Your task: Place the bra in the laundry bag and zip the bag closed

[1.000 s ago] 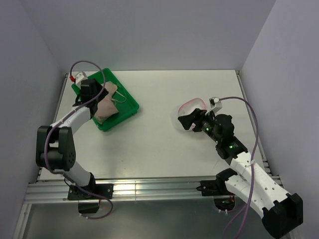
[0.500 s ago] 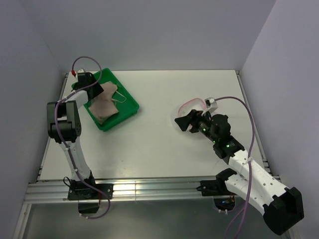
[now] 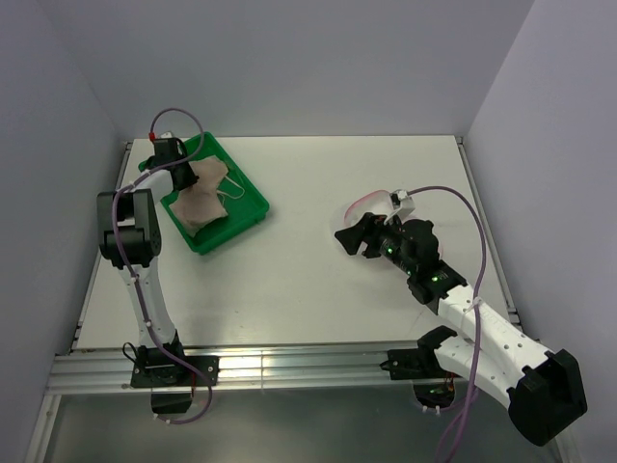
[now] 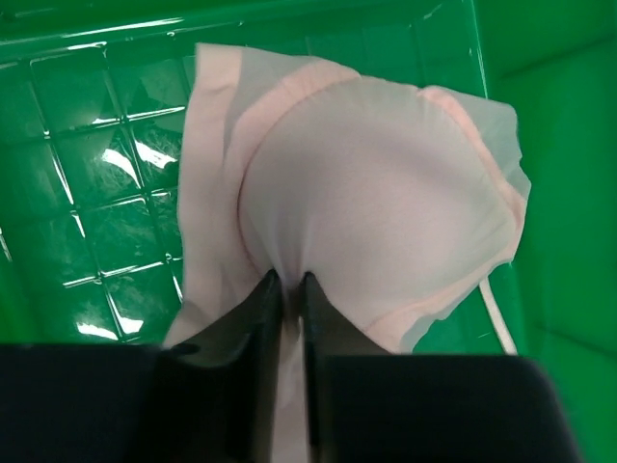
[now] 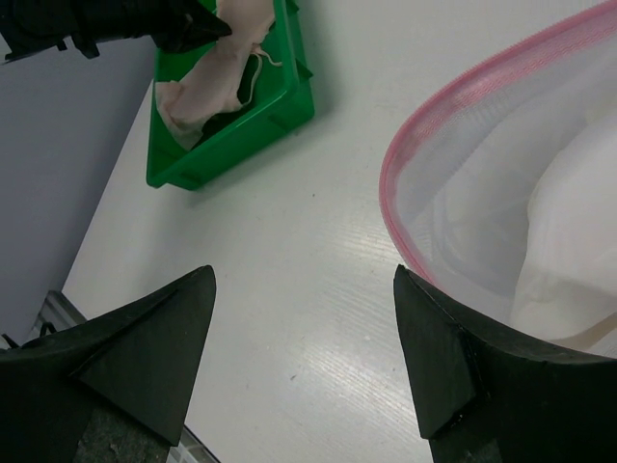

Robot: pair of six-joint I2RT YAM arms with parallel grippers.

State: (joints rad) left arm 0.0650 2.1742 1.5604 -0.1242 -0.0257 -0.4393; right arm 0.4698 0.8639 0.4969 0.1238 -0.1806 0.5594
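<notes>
The pale peach bra [image 3: 204, 199] lies crumpled in the green tray [image 3: 247, 218] at the far left of the table. My left gripper [image 3: 187, 179] reaches down into the tray. In the left wrist view its jaws [image 4: 287, 282] stand nearly together, pinching a fold of the bra [image 4: 376, 193]. The laundry bag [image 3: 372, 204], white mesh with pink edging, lies open at centre right. My right gripper [image 3: 349, 239] hovers at the bag's left edge. In the right wrist view this gripper [image 5: 304, 273] is open with only bare table between its fingers, and the bag's pink rim [image 5: 453, 106] shows beside the right finger.
The tray [image 5: 231, 135] with the bra [image 5: 217, 77] shows far off in the right wrist view. A thin strap [image 4: 496, 313] trails onto the tray floor [image 4: 96, 193]. White table stretches between tray and bag. Walls close in on the left, back and right.
The left gripper has moved lower into the tray, closing on the bra's fabric. The right gripper edged slightly left.
</notes>
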